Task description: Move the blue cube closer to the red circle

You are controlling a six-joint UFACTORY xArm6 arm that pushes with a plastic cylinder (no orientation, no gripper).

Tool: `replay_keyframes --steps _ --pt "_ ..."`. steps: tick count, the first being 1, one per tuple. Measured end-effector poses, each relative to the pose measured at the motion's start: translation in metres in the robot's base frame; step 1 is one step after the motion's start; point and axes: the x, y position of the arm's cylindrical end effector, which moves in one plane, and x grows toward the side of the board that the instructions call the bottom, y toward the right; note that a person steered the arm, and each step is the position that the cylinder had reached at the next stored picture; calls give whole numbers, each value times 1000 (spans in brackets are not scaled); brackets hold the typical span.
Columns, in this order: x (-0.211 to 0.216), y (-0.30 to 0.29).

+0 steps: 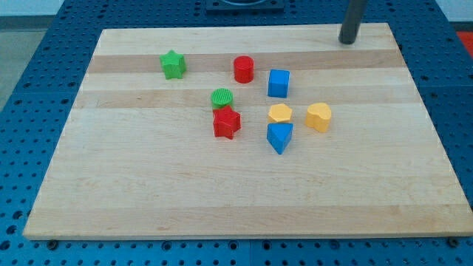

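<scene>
The blue cube (pixel 278 83) sits on the wooden board (pixel 148 185), just to the right of the red circle (pixel 244 69), with a small gap between them. My tip (pixel 347 41) is near the board's top edge at the view's upper right, well to the right of and above the blue cube, touching no block.
A green star (pixel 173 64) lies at the upper left. A green circle (pixel 222 98) touches a red star (pixel 227 123) at the middle. A yellow hexagon (pixel 280 113), a yellow heart-like block (pixel 318 117) and a blue triangle (pixel 279 137) lie below the blue cube.
</scene>
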Motion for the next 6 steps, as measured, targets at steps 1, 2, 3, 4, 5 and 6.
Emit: replay_keyframes --steps 1,2,3,4,5,6 --pt "22 -3" --pt "56 -6" --pt "100 -13" --pt "124 -42" --pt "133 -82" --pt "138 -107"
